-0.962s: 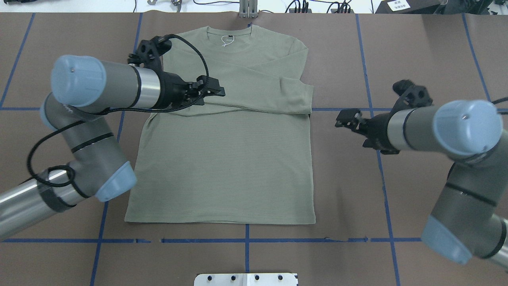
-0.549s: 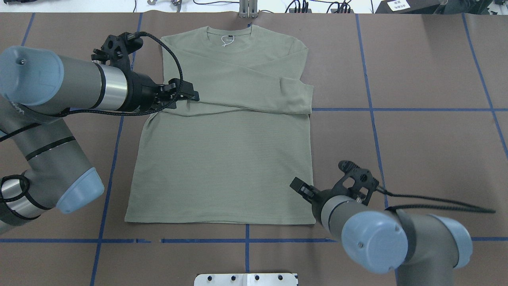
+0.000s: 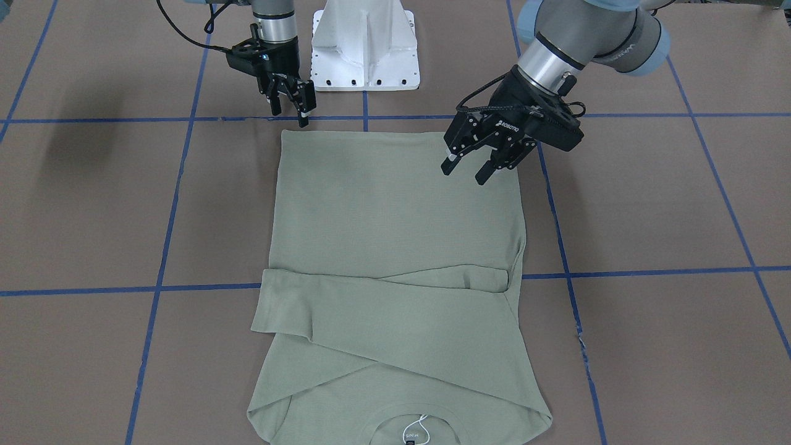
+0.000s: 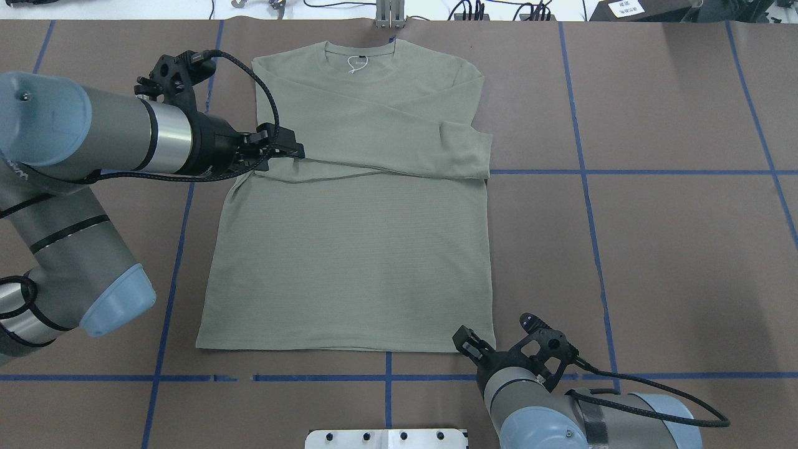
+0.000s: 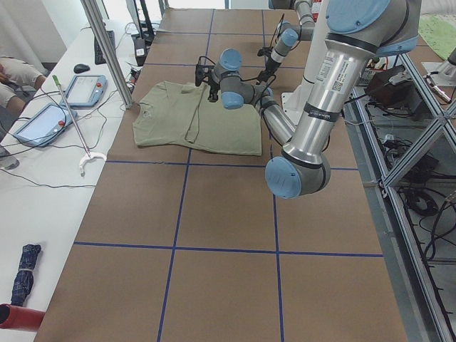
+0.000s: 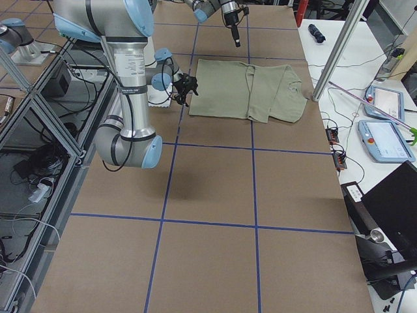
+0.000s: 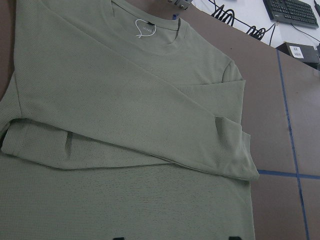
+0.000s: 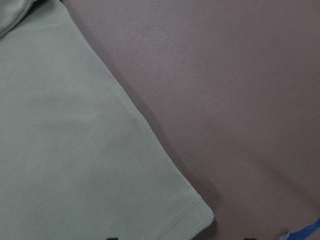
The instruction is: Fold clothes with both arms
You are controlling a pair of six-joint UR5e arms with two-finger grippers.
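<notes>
Tabletop [image 4: 673, 249], brown with blue tape lines, fills the overhead view. We see the green shirt [image 4: 349, 262] lying flat in the middle, collar at the top, with both sleeves folded across the chest. The left arm [image 4: 106, 137] comes in from the upper left. Its end effector [image 3: 463, 173] hangs over the shirt's left edge by the folded sleeves, fingers apart and holding nothing. The right arm [image 4: 548, 418] sits at the bottom right. Its end effector [image 3: 289, 116] is just beside the shirt's lower right corner, fingers apart too. We spot a small white string tag [image 4: 355, 64] at the collar.
</notes>
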